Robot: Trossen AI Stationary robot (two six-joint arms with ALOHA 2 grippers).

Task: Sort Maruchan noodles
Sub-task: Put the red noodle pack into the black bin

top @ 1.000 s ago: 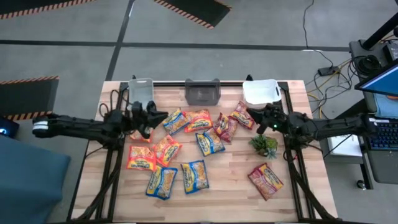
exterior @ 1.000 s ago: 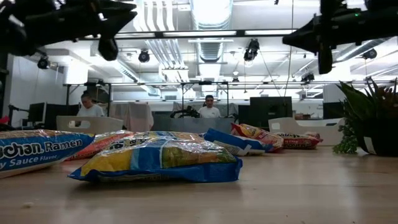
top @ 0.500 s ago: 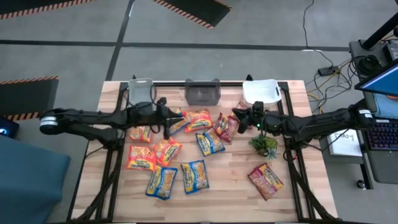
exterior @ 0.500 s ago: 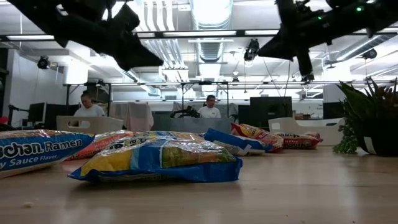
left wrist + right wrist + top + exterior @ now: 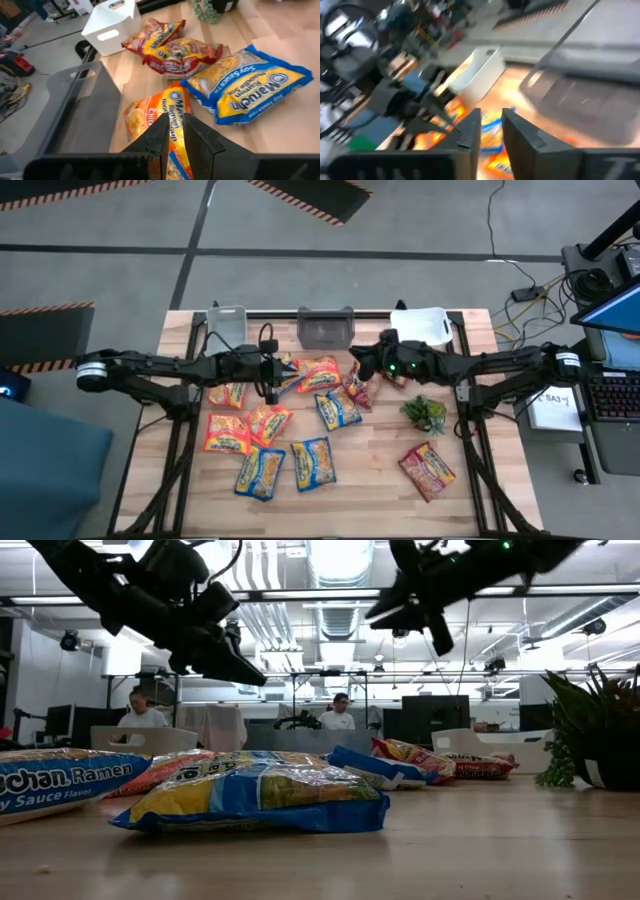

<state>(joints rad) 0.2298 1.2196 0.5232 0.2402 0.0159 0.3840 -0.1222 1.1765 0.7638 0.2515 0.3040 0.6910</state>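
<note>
Maruchan noodles lie scattered flat on the wooden table: orange packets (image 5: 225,435) (image 5: 320,372), blue-and-yellow ones (image 5: 338,408) (image 5: 313,463), dark red ones (image 5: 362,385) (image 5: 428,470). My left gripper (image 5: 275,377) hovers above a blue packet (image 5: 285,372) left of the middle. It holds nothing, and its fingers (image 5: 165,131) stand only a narrow slit apart. My right gripper (image 5: 357,360) hangs high over the far middle, beside the red packets, empty, with a small gap between its fingers (image 5: 470,131). In the low view both grippers (image 5: 250,675) (image 5: 385,605) are well clear of the packets.
Three bins stand along the far edge: a clear one (image 5: 227,323), a grey one (image 5: 326,327) and a white one (image 5: 420,325). A small green plant (image 5: 425,412) sits right of the middle. A dark red packet lies at the near right. People sit in the room beyond.
My left gripper has moved from beside the clear bin toward the table's right, sinking a lot and rolling about its own line. My right gripper has travelled from near the white bin toward the table's left. No packet has moved.
</note>
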